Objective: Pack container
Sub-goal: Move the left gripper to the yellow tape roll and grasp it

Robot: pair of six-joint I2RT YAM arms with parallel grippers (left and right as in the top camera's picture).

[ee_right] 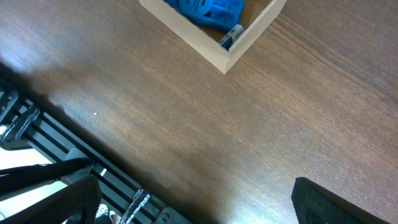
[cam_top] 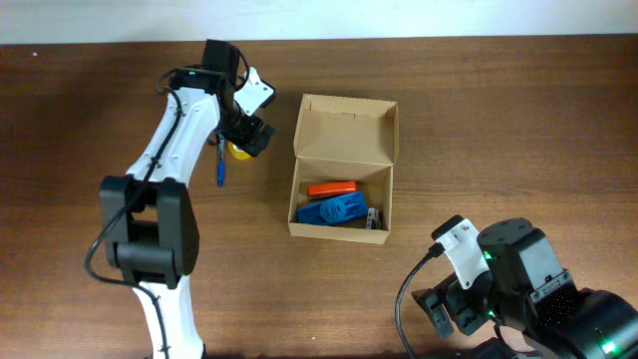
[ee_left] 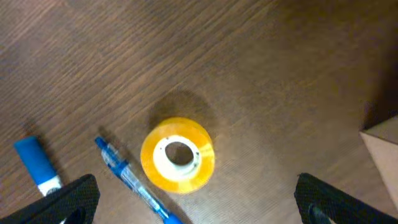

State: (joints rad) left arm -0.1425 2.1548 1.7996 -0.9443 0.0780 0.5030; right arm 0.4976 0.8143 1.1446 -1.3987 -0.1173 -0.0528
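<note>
The tan cardboard container (cam_top: 342,168) stands open at the table's middle, its flap lid raised at the back. It holds an orange item (cam_top: 332,188), a blue item (cam_top: 332,209) and a small dark item (cam_top: 375,218). Its corner shows in the right wrist view (ee_right: 225,59). My left gripper (cam_top: 251,138) is open above a yellow tape roll (ee_left: 178,155), which lies on the table between the fingers. A blue pen (ee_left: 134,181) lies beside the roll, and a blue and white stick (ee_left: 37,164) further left. My right gripper (cam_top: 449,309) is open and empty near the front edge.
The blue pen also shows in the overhead view (cam_top: 220,167), left of the container. The table's front edge with a black frame below (ee_right: 68,162) lies under my right gripper.
</note>
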